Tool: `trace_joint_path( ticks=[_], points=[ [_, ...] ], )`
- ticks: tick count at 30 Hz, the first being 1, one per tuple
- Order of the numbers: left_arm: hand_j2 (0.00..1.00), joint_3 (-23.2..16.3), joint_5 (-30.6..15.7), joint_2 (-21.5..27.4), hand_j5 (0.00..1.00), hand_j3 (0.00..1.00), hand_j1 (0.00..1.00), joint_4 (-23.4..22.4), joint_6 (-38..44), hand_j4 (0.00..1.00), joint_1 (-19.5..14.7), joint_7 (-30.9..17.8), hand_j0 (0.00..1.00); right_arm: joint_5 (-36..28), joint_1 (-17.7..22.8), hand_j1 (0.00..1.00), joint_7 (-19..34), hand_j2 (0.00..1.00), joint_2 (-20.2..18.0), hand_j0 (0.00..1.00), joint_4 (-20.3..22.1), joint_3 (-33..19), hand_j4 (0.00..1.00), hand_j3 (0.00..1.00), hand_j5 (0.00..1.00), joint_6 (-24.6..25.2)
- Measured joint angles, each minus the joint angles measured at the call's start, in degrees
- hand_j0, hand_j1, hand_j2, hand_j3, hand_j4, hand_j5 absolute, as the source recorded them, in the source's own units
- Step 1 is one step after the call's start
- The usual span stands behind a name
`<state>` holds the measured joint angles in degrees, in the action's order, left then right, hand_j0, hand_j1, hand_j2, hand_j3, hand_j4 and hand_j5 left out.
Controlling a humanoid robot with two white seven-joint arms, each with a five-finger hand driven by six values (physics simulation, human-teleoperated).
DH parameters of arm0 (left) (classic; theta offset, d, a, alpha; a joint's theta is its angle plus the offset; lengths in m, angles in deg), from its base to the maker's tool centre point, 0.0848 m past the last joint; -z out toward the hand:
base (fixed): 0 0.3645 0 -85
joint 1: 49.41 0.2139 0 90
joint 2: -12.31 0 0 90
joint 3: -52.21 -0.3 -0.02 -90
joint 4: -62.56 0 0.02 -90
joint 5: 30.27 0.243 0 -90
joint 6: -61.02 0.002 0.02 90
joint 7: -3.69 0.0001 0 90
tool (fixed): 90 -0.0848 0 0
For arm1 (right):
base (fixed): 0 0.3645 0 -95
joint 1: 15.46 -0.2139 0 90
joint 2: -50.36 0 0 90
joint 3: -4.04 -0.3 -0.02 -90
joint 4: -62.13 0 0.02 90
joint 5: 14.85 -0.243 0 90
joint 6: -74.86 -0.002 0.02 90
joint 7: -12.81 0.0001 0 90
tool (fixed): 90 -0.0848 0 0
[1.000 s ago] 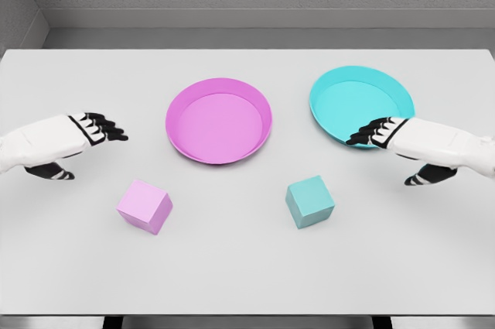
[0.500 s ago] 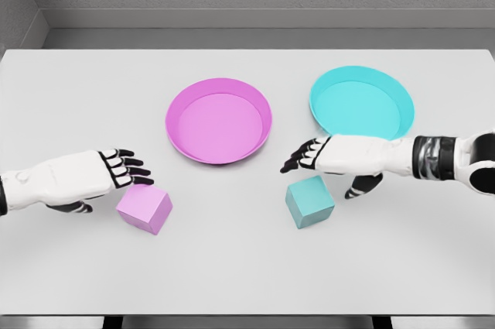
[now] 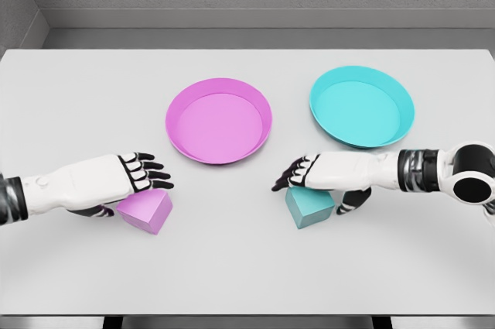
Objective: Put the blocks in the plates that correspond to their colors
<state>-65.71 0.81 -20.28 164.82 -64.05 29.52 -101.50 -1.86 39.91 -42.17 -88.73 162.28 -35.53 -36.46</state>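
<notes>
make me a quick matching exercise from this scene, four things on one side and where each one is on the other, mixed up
Things:
1. pink block
2. teal block
3. pink plate
4. teal plate

Places:
A. far right of the table, nothing in it
B. under the right hand
C. middle of the table, nothing in it
D. under the left hand

Pairs: 1-D, 2-B, 3-C, 4-A

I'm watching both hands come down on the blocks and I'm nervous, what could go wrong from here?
1. The left hand covers the pink block from above with fingers extended; closing badly could push it aside.
2. The right hand sits likewise over the teal block, which lies turned at an angle, so the grip may slip.
</notes>
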Motion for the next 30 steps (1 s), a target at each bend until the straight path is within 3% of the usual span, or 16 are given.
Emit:
trace_joint_path(
  ticks=[6, 8, 12, 28, 30],
  points=[
    [1.0, -1.03, 0.07, -0.48, 1.0, 1.0, 1.0, 0.03, 0.0, 1.0, -0.09, -0.04, 1.0, -0.05, 0.0, 0.99, -0.03, 0.99, 0.0, 0.99, 0.0, 0.9, 0.99, 0.99, 0.99, 0.01],
    [1.0, -1.31, 0.07, -0.59, 1.0, 1.0, 1.0, 0.03, 0.0, 1.0, -0.09, -0.04, 1.0, -0.19, 0.09, 0.82, -0.09, 0.82, -0.08, 0.82, 0.03, 1.07, 0.82, 0.82, 0.82, -0.02],
    [1.0, -2.02, 0.11, -0.69, 1.0, 1.0, 1.0, 0.03, 0.0, 1.0, -0.18, -0.05, 1.0, -0.36, 0.09, 0.61, -0.36, 0.61, -0.22, 0.61, 0.09, 1.31, 0.61, 0.61, 0.61, -0.16],
    [1.0, -4.14, 1.88, -0.97, 1.0, 1.0, 1.0, -0.63, 0.0, 1.0, -2.55, -0.05, 1.0, -0.02, -1.76, 0.6, -0.03, 0.6, -1.06, 0.6, 0.29, 0.63, 0.6, 0.6, 0.6, -0.63],
    [0.93, -4.28, 2.29, -0.97, 0.93, 0.93, 0.93, -0.65, 0.0, 0.93, -2.55, -0.05, 0.93, -0.03, -1.85, 0.61, -0.01, 0.61, -1.1, 0.61, 0.3, -0.14, 0.61, 0.61, 0.61, -0.71]
  ],
)
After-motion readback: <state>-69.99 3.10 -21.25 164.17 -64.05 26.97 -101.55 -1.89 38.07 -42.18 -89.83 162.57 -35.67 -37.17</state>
